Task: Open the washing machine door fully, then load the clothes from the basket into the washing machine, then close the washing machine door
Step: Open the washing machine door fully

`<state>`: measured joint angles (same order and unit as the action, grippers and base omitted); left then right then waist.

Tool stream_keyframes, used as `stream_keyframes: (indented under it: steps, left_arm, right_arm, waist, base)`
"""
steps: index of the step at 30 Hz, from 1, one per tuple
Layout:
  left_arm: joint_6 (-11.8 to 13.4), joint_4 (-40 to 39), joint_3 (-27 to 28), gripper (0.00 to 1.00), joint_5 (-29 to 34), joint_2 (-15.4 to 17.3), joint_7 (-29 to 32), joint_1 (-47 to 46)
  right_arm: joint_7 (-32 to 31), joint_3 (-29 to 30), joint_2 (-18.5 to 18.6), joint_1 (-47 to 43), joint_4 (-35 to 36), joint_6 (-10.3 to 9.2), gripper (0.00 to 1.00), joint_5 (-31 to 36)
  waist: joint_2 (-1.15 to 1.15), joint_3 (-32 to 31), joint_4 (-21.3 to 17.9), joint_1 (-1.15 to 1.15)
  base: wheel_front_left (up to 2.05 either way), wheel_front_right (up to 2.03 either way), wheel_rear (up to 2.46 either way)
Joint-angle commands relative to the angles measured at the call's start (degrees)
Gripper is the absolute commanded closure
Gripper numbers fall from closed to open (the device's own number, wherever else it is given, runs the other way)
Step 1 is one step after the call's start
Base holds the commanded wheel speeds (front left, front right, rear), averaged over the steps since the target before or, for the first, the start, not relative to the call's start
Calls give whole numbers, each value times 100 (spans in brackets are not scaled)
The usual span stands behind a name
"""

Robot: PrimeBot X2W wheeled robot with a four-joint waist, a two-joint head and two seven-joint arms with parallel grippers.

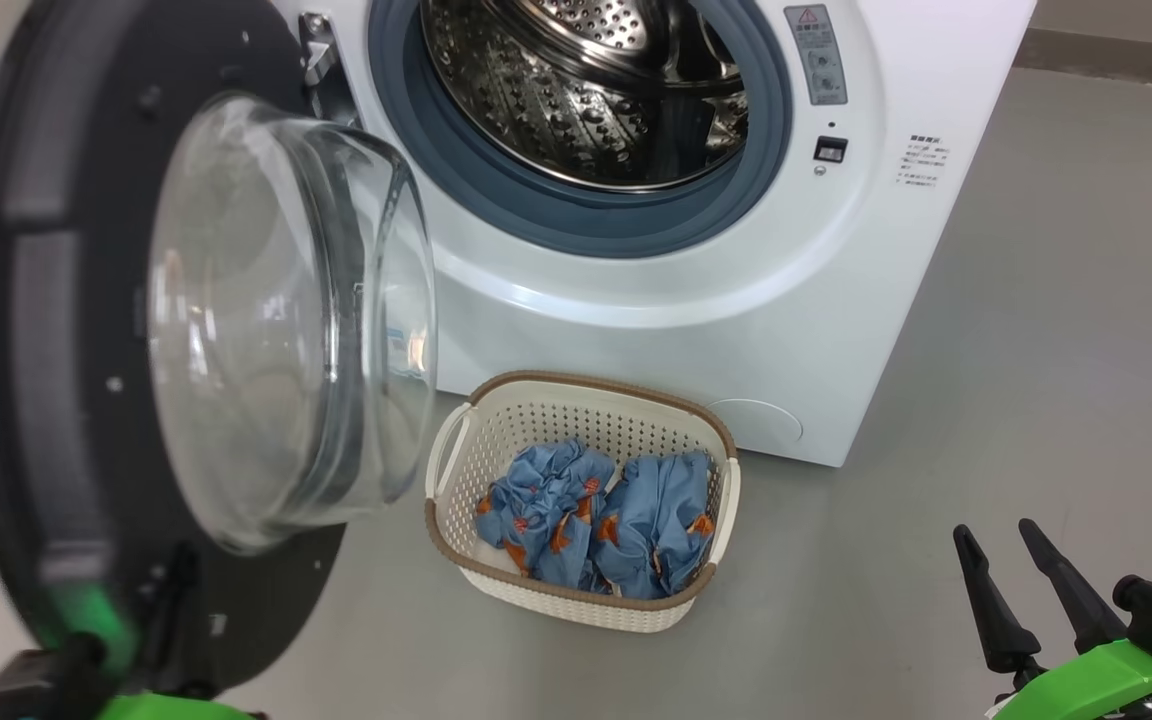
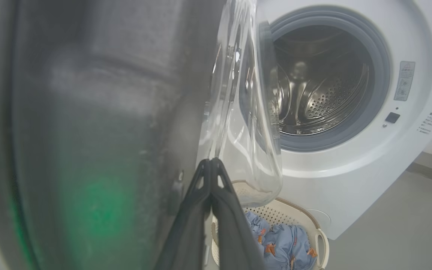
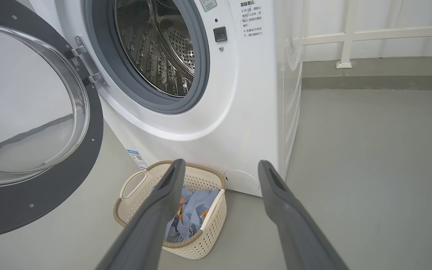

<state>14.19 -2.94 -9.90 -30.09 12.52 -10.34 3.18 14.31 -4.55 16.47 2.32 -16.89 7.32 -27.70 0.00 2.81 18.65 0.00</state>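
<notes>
The right gripper (image 1: 994,528) has long tapered dark fingers (image 1: 986,600) (matte finish) on a bright-green mount (image 1: 1096,680).

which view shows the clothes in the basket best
The head view: it looks down into the basket, so both blue clothes lie open to sight. In the right wrist view the right gripper and the basket wall cover part of them; in the left wrist view the shut left gripper hides some.
</notes>
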Motion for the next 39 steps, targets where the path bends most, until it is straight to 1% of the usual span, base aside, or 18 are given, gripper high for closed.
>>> stream_keyframes:
  steps: [1, 12, 19, 27, 35, 39]
  left_arm:
    - [92, -19, 438, 100, -58, 249, -60, -286]
    - [94, 697, 1030, 100, -221, 567, -243, -676]
    - [-5, 1260, 1350, 100, -312, 671, -380, -1028]
    - [-70, 1697, 1613, 100, -295, 795, -438, -1321]
    - [-316, 2368, 1910, 100, -251, 999, -461, -1691]
    - [-407, 2647, 2089, 100, -131, 1042, -463, -1909]
  right_arm:
    - [69, -116, 85, 96, 156, 17, 0, 83]
    - [69, -127, 167, 195, 154, 17, 0, 99]
    - [69, -112, 243, 218, 157, 17, 0, 126]
    - [69, -100, 301, 250, 165, 17, 0, 135]
    - [69, -115, 360, 272, 161, 17, 0, 173]
    - [69, -140, 413, 294, 159, 17, 0, 250]
  waist:
    - [0, 31, 21, 0]
    - [0, 236, 26, 0]
    - [0, 365, 48, 0]
    - [0, 449, 81, 0]
    - [0, 510, 83, 0]
    - [0, 572, 63, 0]
  base:
    - [0, 0, 0]
    - [0, 0, 0]
    - [0, 0, 0]
    - [0, 0, 0]
    - [0, 0, 0]
    - [0, 0, 0]
